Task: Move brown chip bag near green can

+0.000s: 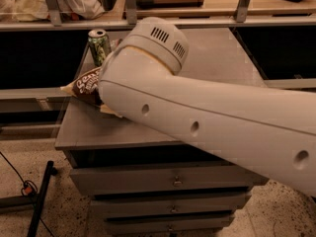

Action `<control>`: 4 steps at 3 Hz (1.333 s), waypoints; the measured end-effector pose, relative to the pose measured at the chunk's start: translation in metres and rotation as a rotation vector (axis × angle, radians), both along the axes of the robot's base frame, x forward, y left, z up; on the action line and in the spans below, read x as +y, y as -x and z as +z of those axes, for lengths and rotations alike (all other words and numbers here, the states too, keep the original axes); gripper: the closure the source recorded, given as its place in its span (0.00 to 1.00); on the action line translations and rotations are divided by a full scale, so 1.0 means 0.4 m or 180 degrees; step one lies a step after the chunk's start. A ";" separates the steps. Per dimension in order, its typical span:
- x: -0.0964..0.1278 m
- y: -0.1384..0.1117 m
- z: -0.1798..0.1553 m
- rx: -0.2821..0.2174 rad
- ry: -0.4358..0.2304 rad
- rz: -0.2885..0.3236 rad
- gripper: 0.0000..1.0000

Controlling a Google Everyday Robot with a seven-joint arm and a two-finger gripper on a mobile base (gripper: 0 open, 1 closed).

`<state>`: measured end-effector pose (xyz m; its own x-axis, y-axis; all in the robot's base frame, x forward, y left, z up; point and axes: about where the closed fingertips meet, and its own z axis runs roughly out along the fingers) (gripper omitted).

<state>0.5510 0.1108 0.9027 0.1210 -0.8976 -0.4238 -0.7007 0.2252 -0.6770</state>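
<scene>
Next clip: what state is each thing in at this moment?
arm: stretched across the cabinet top.
green can: upright, back left of the cabinet top.
brown chip bag: lying by the left edge, mostly hidden under the arm.
tool: hidden behind the arm, not visible.
drawers: shut.

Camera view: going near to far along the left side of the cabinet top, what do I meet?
Cabinet's front edge → brown chip bag → green can → back shelf rail. The claw is out of sight behind the arm.
</scene>
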 end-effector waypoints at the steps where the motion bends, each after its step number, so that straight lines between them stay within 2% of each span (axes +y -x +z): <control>1: 0.002 0.001 0.001 -0.0003 0.0000 0.0004 0.00; 2: -0.016 -0.001 0.026 0.0018 -0.0086 -0.0016 0.00; 3: -0.061 -0.008 0.062 0.0099 -0.0249 -0.0071 0.00; 4: -0.156 -0.045 0.100 0.0214 -0.0474 -0.0164 0.00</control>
